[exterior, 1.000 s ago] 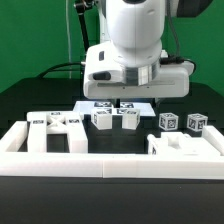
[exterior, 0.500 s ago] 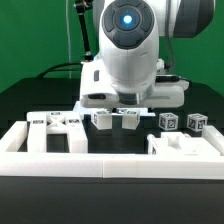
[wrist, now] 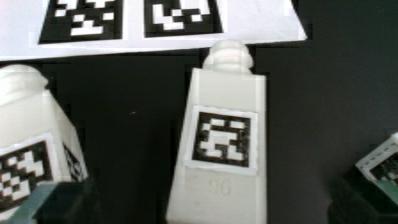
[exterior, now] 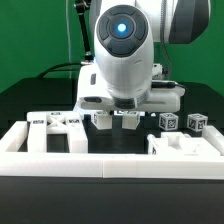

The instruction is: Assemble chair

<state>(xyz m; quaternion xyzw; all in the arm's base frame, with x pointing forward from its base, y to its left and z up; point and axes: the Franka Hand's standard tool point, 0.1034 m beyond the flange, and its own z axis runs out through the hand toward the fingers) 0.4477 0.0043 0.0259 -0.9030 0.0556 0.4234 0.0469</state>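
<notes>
The marker board (wrist: 249, 40) and one chair leg (wrist: 27, 130) are cut off by the edge. The fingers (wrist: 45, 205) of the pincer (wrist: 205, 200) look blurry.

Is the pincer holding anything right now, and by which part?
Nothing is held. The pincer stands open, straddling a tagged white chair piece without touching it.

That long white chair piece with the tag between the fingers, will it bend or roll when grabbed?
Likely stiff: the chair piece looks like blocky plastic. Rolling seems unlikely, since its tagged face is flat with square edges. The narrower end may make it tip if gripped off-centre.
</notes>
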